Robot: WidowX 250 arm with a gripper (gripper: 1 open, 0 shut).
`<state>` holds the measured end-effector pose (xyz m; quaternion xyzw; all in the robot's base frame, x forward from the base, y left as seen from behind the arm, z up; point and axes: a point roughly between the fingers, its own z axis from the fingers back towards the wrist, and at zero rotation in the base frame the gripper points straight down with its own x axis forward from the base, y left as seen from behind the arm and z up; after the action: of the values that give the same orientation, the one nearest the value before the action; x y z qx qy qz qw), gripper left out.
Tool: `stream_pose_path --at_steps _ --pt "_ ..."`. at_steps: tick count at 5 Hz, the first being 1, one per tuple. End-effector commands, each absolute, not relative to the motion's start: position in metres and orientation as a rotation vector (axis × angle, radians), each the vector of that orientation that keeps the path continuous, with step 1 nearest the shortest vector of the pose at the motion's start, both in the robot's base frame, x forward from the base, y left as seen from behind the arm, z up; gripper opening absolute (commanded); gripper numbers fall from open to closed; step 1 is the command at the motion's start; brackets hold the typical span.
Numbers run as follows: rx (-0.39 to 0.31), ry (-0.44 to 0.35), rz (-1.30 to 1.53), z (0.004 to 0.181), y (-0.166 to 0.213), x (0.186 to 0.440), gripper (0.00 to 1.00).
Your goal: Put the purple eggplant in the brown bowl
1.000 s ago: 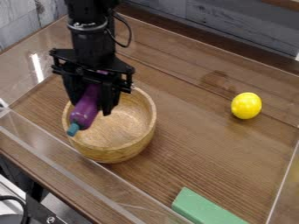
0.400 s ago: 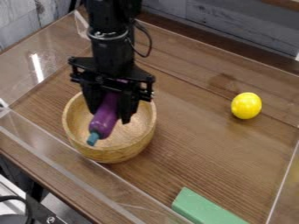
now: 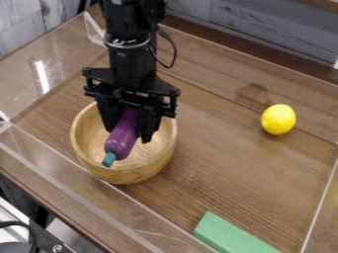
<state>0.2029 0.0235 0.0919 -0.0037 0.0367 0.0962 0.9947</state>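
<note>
My gripper points straight down over the brown bowl and is shut on the purple eggplant. The eggplant hangs tilted between the black fingers, its blue-teal stem tip lowest and down inside the bowl's hollow. Whether the tip touches the bowl's floor I cannot tell. The light-brown wooden bowl stands at the left-centre of the table; the arm hides part of its far rim.
A yellow ball lies to the right on the wooden table. A flat green block sits near the front edge. Clear walls ring the table along the front and left.
The gripper with the eggplant has shifted right, from the bowl's left rim to over its middle, and sunk slightly. Bowl, ball and block are unmoved.
</note>
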Motion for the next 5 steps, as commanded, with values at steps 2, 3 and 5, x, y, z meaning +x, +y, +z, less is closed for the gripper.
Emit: stream_pose_path --at_steps 2,3,5 --pt "0.011 0.045 0.21 0.093 0.036 0.206 0.0" --pt "0.017 0.052 0.215 0.088 0.04 0.205 0.0" --pt "0.026 0.066 0.22 0.081 0.045 0.202 1.0"
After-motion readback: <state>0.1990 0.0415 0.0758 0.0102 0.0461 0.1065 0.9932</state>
